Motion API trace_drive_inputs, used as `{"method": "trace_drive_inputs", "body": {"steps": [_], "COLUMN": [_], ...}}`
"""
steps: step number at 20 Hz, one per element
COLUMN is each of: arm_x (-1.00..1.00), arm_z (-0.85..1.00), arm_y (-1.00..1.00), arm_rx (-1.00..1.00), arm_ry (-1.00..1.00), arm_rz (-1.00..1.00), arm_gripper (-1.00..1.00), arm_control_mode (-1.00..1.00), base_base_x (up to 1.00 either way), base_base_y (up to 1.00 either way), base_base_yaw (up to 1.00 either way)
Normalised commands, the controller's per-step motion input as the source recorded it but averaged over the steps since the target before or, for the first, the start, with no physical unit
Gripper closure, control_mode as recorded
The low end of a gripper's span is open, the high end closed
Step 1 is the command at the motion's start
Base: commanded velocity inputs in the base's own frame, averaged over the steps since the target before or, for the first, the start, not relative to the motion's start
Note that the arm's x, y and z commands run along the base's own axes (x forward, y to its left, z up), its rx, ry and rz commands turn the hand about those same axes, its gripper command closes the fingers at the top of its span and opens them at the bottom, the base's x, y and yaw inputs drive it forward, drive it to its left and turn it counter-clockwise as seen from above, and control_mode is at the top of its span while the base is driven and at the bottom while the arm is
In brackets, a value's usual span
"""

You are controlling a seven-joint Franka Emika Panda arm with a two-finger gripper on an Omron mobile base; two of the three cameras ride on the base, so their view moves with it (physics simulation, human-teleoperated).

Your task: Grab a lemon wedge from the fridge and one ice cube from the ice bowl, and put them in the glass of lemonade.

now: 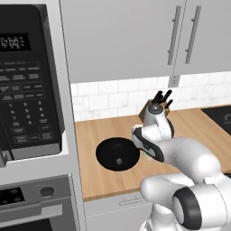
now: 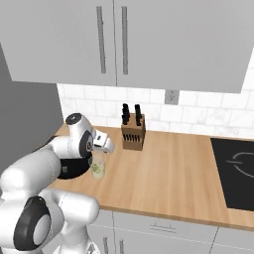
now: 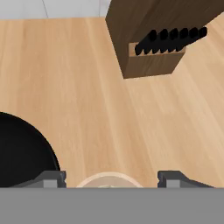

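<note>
Wooden knife block [image 2: 133, 134] sits on the counter [image 2: 168, 168] by the tiled wall, microwave [image 1: 28, 81] off left, black cooktop [image 2: 235, 171] right.

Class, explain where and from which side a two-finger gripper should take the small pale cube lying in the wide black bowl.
Grip the small pale cube across two opposite flat faces, coming straight down from above. It lies low inside the wide black bowl, whose raised rim blocks a sideways approach.

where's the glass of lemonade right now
In the right base view the glass of lemonade stands on the wooden counter, just right of the black ice bowl and left of the knife block, directly beneath the gripper.
</note>
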Motion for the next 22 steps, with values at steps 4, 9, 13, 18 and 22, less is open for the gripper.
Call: {"method": "trace_drive_inputs", "body": {"steps": [4, 9, 13, 18, 22], "arm_x": [-0.24, -0.73, -0.98, -0.96, -0.83], "arm_z": [0.70, 1.00, 0.99, 0.84, 0.96], "arm_y": [0.00, 0.00, -0.59, -1.00, -1.00], "arm_rx": [0.00, 0.00, 0.21, 0.35, 0.29], "arm_ry": [-0.22, -0.51, -0.63, -0.52, -0.44], "arm_rz": [0.00, 0.00, 0.00, 0.00, 0.00], "arm_gripper": [-1.00, -1.00, -1.00, -1.00, -1.00], "arm_control_mode": [-1.00, -1.00, -1.00, -1.00, -1.00], "base_base_x": [0.00, 0.00, 0.00, 0.00, 0.00], "base_base_y": [0.00, 0.00, 0.00, 0.00, 0.00], "base_base_yaw": [0.00, 0.00, 0.00, 0.00, 0.00]}}
